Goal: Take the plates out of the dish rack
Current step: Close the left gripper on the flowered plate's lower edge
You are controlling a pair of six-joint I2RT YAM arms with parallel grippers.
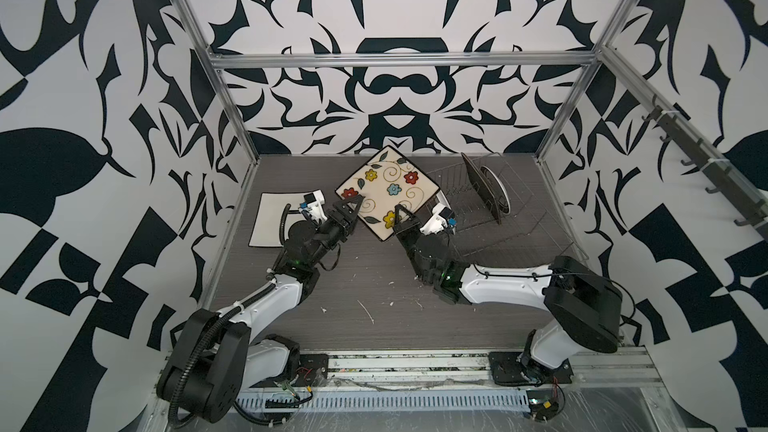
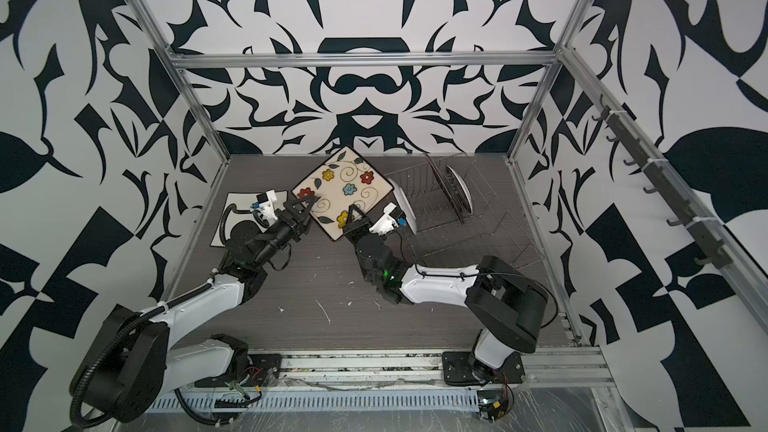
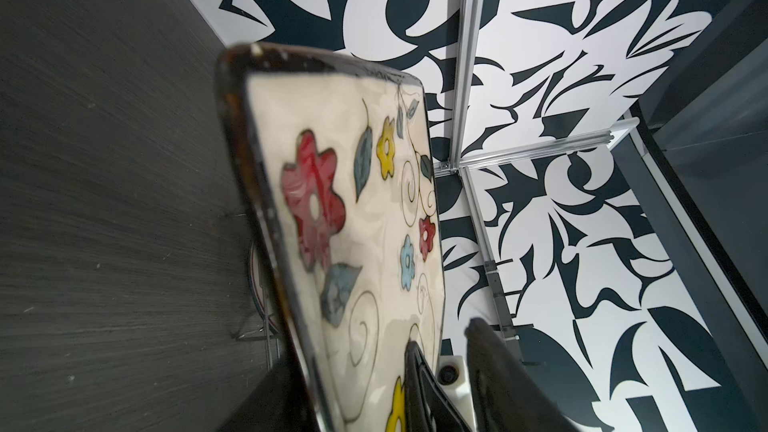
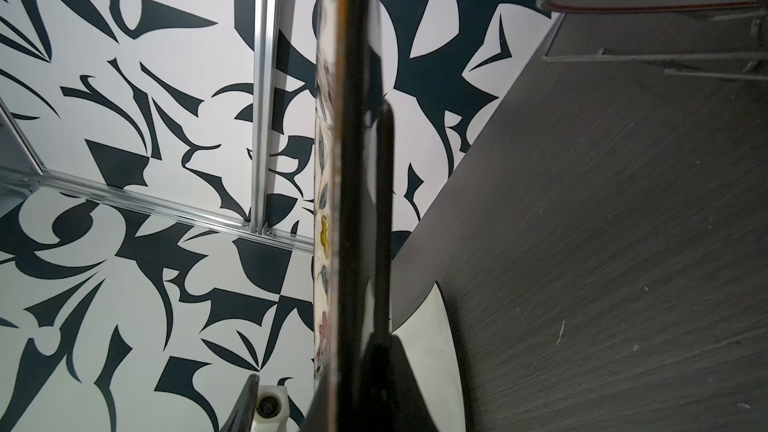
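1. Nearest the lens, the left arm's shoulder (image 1: 208, 351) and the right arm's shoulder (image 1: 582, 313) are noted by the front rail (image 1: 415, 361). Both arms are stretched toward mid-table (image 1: 374, 284).
2. The flowered plate (image 1: 386, 191) is held off the table, tilted, just left of the dish rack (image 1: 498, 218) and between the two grippers.
3. The right gripper (image 1: 404, 213) is clamped on the plate's near rim by the yellow flower. In the right wrist view the rim is seen pinched edge-on.
4. The left gripper (image 1: 355, 207) is set astride the rim by the red flower, jaws apart. In the left wrist view a gap is seen between one finger (image 3: 498, 376) and the glaze.
5. The step is judged to be a hand-over to the left arm, so the plate can be laid on the white square plate (image 1: 266, 226) lying flat at the left.
6. To do it well:
   - The rim should be seated deep between the left pads and fully pinched before the right grip is eased.
   - A corner hold on glazed ware is likely to twist, so the plate is best carried slowly and levelled low.
7. The round plate (image 2: 406, 205) leaning at the rack's near end should be kept clear during the swing.
8. The black plate (image 1: 478, 184) and a second round plate (image 1: 496, 191) stand upright in the tines, not yet unloaded.
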